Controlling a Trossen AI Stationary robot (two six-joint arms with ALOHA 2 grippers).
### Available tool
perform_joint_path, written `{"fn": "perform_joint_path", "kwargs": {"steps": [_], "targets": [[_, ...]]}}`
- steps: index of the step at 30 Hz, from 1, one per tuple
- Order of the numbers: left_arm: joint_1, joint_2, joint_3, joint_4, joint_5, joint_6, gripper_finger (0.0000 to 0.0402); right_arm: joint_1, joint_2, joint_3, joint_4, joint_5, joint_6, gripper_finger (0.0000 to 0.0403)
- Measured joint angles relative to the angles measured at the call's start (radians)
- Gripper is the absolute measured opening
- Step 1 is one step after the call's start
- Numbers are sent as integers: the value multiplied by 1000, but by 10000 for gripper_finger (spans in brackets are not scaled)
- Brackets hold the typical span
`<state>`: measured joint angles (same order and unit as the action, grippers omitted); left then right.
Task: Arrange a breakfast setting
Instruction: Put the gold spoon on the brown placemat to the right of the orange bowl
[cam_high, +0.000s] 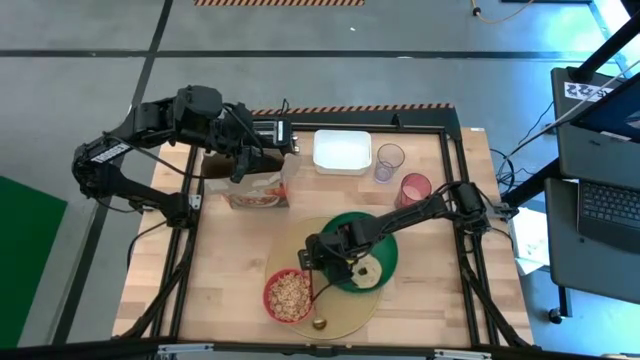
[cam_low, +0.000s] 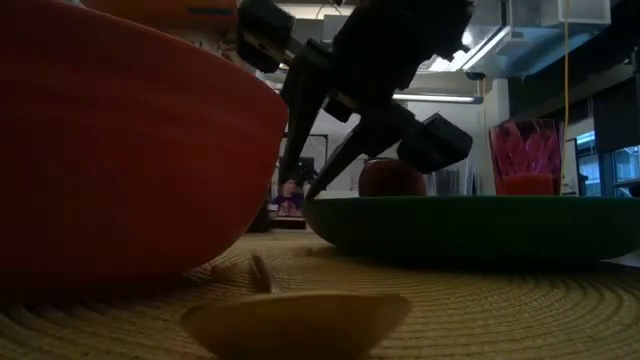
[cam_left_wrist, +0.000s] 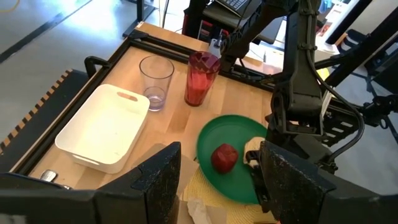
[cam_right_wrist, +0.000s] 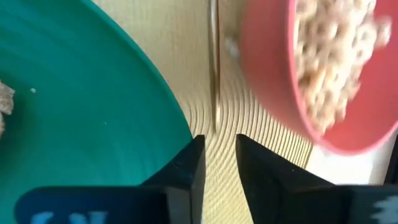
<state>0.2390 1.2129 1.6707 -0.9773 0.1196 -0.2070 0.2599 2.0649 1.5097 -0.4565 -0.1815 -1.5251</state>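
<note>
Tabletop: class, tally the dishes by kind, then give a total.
Cups: 2 (clear cup, pink cup)
Plates: 1 (green plate)
Bowls: 1 (red bowl)
Trays: 1 (white tray)
Total: 5

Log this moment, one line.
right tool open over tan woven mat, between round green plate and red cereal bowl | left tool open, back left

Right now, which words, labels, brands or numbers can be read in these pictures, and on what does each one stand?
No text can be read with certainty.
Printed box at the table's left rear: print too small to read.
White label on the left arm: too small to read.
White sheet with dark marks right of the table: too blurred to read.
Pale marks on the blue part in the right wrist view: cut off and blurred.
</note>
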Motion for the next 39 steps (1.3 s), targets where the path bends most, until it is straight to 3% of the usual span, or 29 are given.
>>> {"fn": "perform_joint_path", "kwargs": {"steps": [5, 12, 15, 21, 23, 30, 39], "targets": [[0, 0, 0, 0, 0, 0, 212, -1, -10, 14, -51, 104, 30, 107], [0, 0, 0, 3, 0, 0, 212, 1, -33, 118, -234, 114, 340, 108], [0, 0, 0, 6, 0, 0, 212, 3, -46, 166, -262, 70, 484, 108], [0, 0, 0, -5, 3, 0, 212, 37, -48, 232, -198, -131, 860, 108], [-3, 0, 0, -13, 22, 0, 212, 64, -48, 217, -140, -132, 989, 107], [-57, 0, 0, -65, 19, -1, 212, 170, -48, 128, 39, 35, 1338, 62], [-122, 0, 0, -64, 15, -26, 212, 301, -47, -5, 179, 232, 1546, 8]]}}
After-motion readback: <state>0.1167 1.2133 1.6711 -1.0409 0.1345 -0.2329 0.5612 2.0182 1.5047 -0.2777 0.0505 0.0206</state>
